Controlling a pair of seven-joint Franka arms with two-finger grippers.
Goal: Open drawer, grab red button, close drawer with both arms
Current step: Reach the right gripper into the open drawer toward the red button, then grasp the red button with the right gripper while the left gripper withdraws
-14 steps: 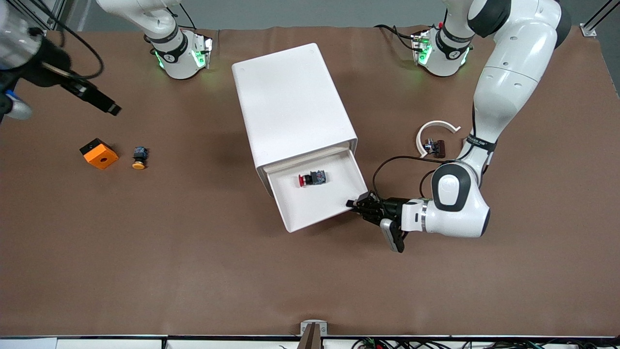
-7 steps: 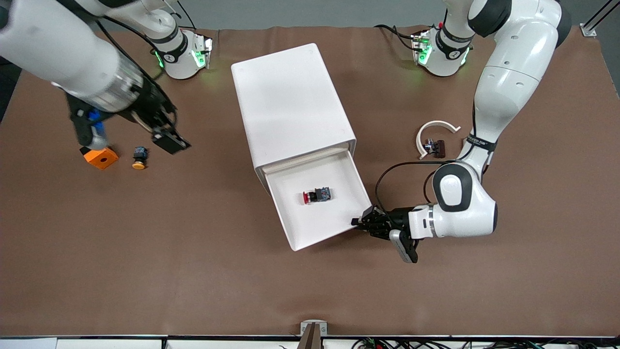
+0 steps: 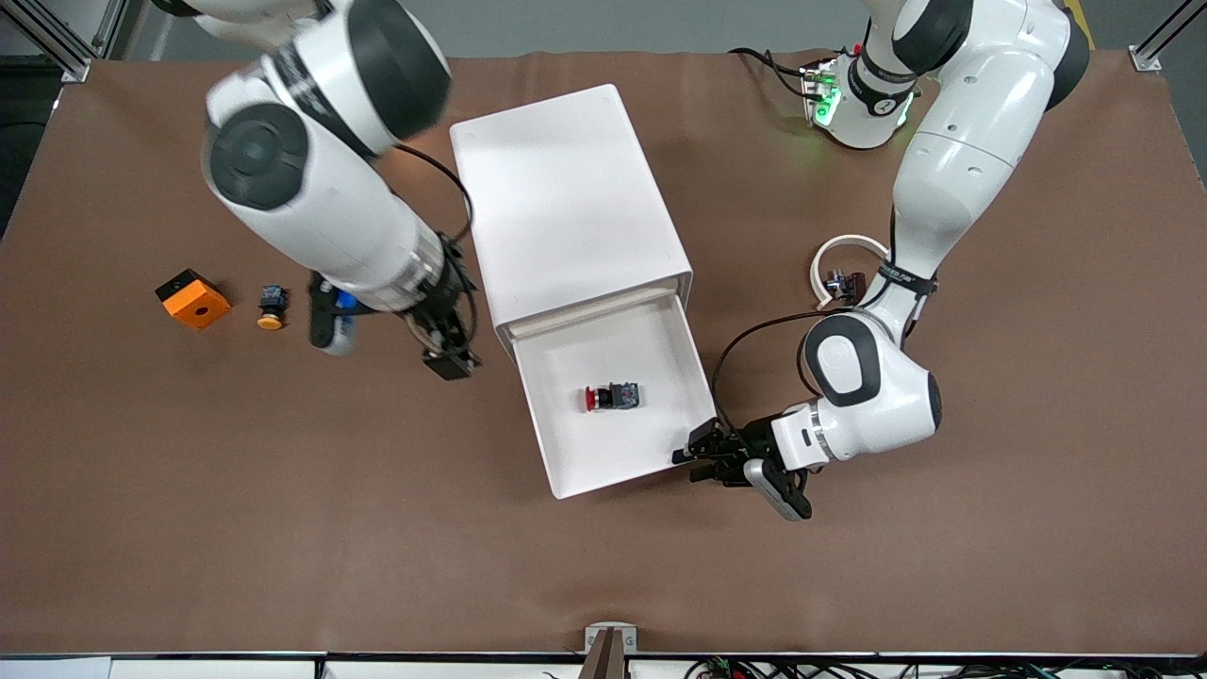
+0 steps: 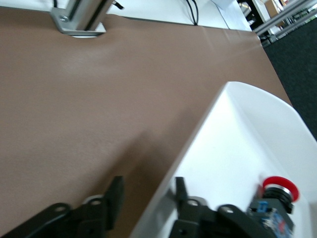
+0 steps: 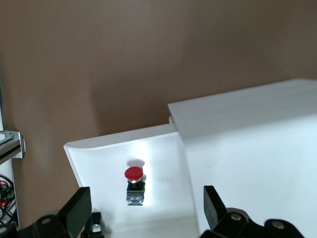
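The drawer [image 3: 603,453] stands pulled out of the white cabinet [image 3: 566,198], toward the front camera. The button [image 3: 611,397] lies on its side in the tray, red cap toward the right arm's end; it also shows in the wrist views [image 4: 279,191] [image 5: 134,184]. My left gripper [image 3: 693,457] is at the drawer's front corner, open, its fingers [image 4: 116,196] straddling the drawer's front rim [image 4: 198,144] with a gap on each side. My right gripper [image 3: 451,363] hangs open and empty beside the cabinet's front, toward the right arm's end, fingers [image 5: 79,206] spread wide.
An orange square block [image 3: 192,299] and a yellow-capped button [image 3: 271,308] lie toward the right arm's end. A white open ring with a small dark part [image 3: 844,269] lies under the left arm's forearm. A metal mount [image 3: 610,641] sits at the table's nearest edge.
The left gripper drew the drawer farther out, then opened off its front rim. The right arm swung in from its end of the table to beside the cabinet. The button rode along in the tray.
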